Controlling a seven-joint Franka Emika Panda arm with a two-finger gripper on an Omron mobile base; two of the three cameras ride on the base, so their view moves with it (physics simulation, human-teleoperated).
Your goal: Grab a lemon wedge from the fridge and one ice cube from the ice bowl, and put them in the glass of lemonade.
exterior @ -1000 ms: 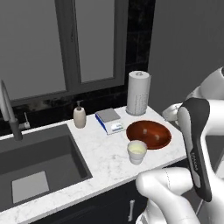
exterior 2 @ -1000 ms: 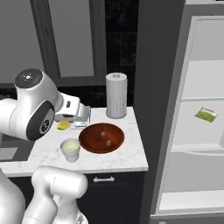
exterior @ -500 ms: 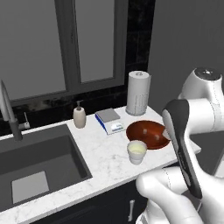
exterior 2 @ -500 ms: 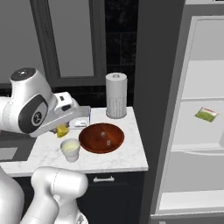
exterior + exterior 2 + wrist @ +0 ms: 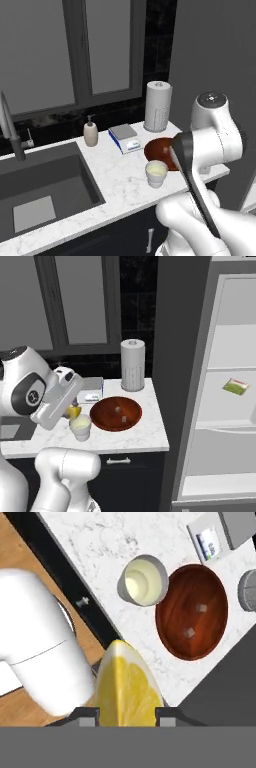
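My gripper (image 5: 127,714) is shut on the lemon wedge (image 5: 127,684), a bright yellow slice that looms large between the fingertips. In the right base view the gripper (image 5: 72,409) hangs over the counter with the wedge (image 5: 75,412) high up and nearer the camera than the glass of lemonade (image 5: 80,427). This pale cup (image 5: 144,580) holds yellowish liquid and stands by the counter's front edge (image 5: 156,173). Right beside it sits the reddish-brown ice bowl (image 5: 192,612) (image 5: 116,413) with two ice cubes (image 5: 189,632) in it. The fridge (image 5: 225,421) stands open at the right.
A paper towel roll (image 5: 132,364) stands behind the bowl. A small scale (image 5: 125,137) and a soap dispenser (image 5: 90,133) sit farther left, then the sink (image 5: 45,185) with its faucet (image 5: 12,132). A green packet (image 5: 236,387) lies on a fridge shelf.
The arm has swung leftward over the counter, carrying the wedge a little lower, still well short of the glass. Bowl and cup have stayed put.
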